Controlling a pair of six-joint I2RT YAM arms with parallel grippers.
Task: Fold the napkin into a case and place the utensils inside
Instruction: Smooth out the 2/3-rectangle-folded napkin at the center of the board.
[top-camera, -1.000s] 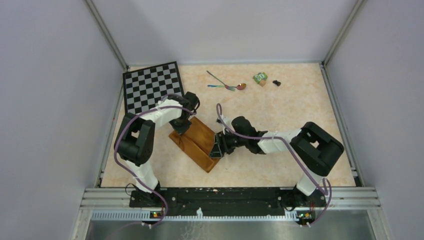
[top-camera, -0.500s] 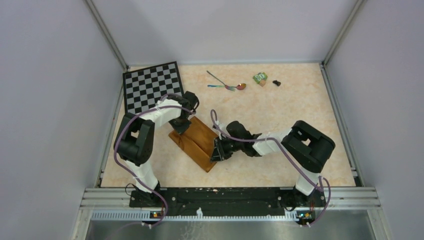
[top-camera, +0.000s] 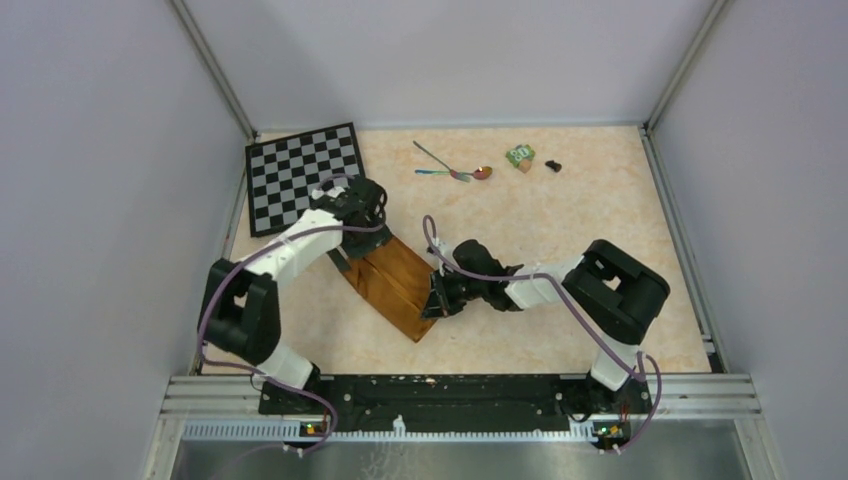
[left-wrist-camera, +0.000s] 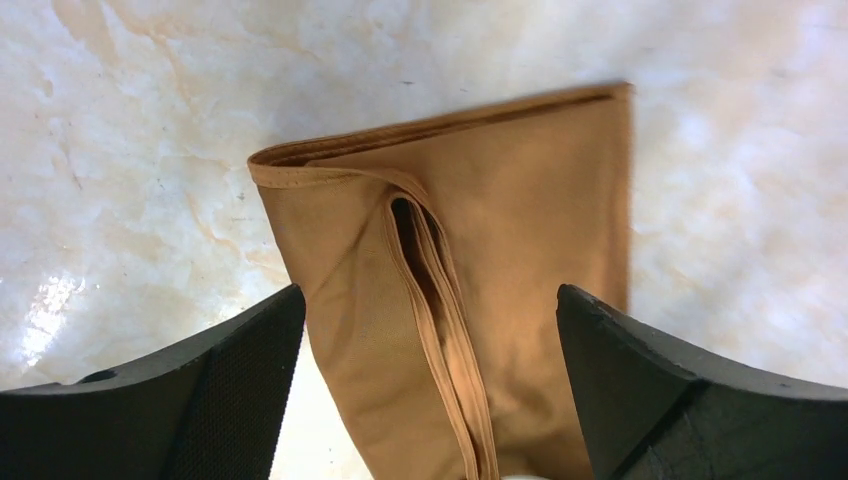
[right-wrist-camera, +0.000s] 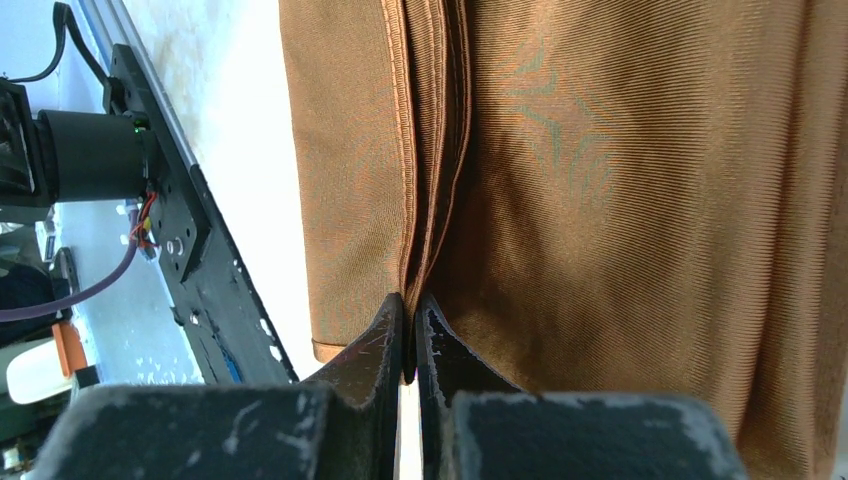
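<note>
The napkin (top-camera: 392, 283) lies as a folded brown strip, slanting from centre-left down toward the middle of the top view, with several hemmed layers stacked along a central fold.

The right claw (right-wrist-camera: 410, 312) is pressed together on those layered hems at the strip's lower right end, apparently pinching them. The left claw (left-wrist-camera: 428, 305) is spread wide above the upper left end, with cloth showing between its tips and nothing gripped.

The work looks to be in the folding stage: the case is shaped but not loaded. The spoon (top-camera: 470, 174) and the second utensil (top-camera: 431, 154) lie crossed, well apart from the cloth, at the upper middle of the top view.

The next move probably needs the right claw to lift or draw its pinched layer without dragging the whole strip. That may mean the left claw must come down and pin the other end, or go to fetch a utensil. The slippery-looking cloth could slide on the smooth top.

The table (top-camera: 580, 230) is pale and peach-marbled, with a slight shine. A chessboard (top-camera: 305, 175) sits at upper left. A small green block (top-camera: 519, 155) and a tiny black piece (top-camera: 553, 164) sit at upper right. Plain grey walls with metal posts enclose it.
</note>
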